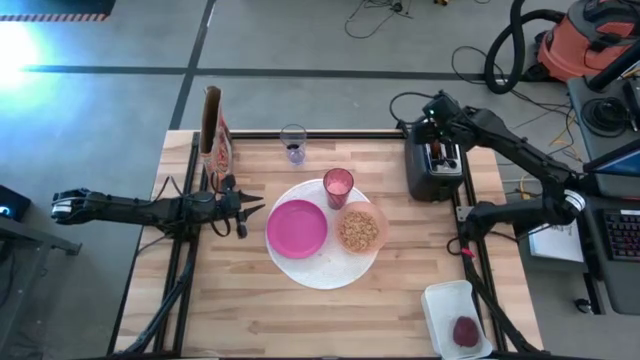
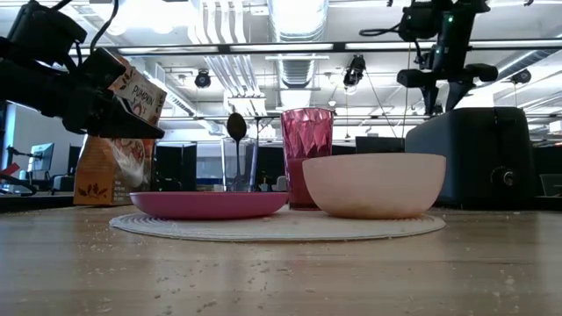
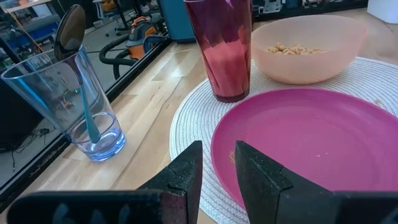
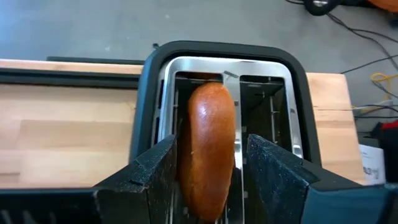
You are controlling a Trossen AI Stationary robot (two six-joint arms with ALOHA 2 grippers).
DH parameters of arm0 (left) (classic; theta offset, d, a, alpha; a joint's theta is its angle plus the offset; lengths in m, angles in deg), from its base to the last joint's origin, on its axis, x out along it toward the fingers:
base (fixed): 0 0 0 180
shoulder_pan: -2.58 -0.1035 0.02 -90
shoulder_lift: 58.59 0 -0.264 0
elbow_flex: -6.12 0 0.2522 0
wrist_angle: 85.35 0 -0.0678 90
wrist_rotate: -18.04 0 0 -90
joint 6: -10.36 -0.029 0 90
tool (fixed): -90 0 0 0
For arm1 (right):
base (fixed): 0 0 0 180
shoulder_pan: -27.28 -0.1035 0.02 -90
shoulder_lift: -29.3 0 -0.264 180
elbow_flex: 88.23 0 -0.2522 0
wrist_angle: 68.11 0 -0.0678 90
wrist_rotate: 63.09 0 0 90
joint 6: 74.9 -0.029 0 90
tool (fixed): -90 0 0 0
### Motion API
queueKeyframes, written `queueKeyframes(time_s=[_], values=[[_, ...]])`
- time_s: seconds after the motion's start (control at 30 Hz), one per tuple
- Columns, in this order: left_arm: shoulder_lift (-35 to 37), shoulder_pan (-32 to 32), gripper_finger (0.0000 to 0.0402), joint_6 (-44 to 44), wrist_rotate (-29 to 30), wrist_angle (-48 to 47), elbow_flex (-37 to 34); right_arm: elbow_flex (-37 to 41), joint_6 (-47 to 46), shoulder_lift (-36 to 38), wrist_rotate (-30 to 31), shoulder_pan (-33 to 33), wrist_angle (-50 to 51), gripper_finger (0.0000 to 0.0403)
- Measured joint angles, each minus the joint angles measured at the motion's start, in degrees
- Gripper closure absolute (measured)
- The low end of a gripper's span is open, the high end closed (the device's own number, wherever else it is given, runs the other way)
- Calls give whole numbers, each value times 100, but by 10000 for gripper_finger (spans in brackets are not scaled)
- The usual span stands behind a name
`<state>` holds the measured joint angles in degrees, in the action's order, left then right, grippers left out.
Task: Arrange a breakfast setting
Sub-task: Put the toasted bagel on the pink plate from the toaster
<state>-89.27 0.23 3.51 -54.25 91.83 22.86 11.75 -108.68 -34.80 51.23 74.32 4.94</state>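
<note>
Over the toaster (image 4: 224,118) at the table's far right, the right gripper (image 4: 211,168) stands spread around the round bread (image 4: 208,149), which sits upright in a slot. Bread is light and crushable, so pinch its flat faces gently. Slot walls crowd it; lift straight up. Beside the pink plate (image 1: 297,228), the left gripper (image 1: 243,208) waits, fingers narrowly parted, empty.

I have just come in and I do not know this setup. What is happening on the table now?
The right gripper is over the black toaster, its open fingers on either side of the round toasted bread standing in a slot. The left gripper waits empty beside the magenta plate. The plate, pink tumbler and cereal-filled pink bowl already sit on the white disc.
</note>
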Motion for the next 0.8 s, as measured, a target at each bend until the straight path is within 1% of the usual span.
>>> queueKeyframes(time_s=[0.2, 0.47, 0.7, 0.8], values=[[2, 2, 325, -106, 0, -31, 0, 0, -273, -234, 408, -80, 29, 216], [1, 1, 325, -169, -1, -180, 0, 2, -412, -599, 435, -78, 28, 220], [2, 2, 325, -171, 10, -312, 0, -12, -410, -1045, 533, -77, -3, 256], [0, 0, 325, -171, 115, -400, 0, -13, -372, -1087, 552, -76, -4, 270]])
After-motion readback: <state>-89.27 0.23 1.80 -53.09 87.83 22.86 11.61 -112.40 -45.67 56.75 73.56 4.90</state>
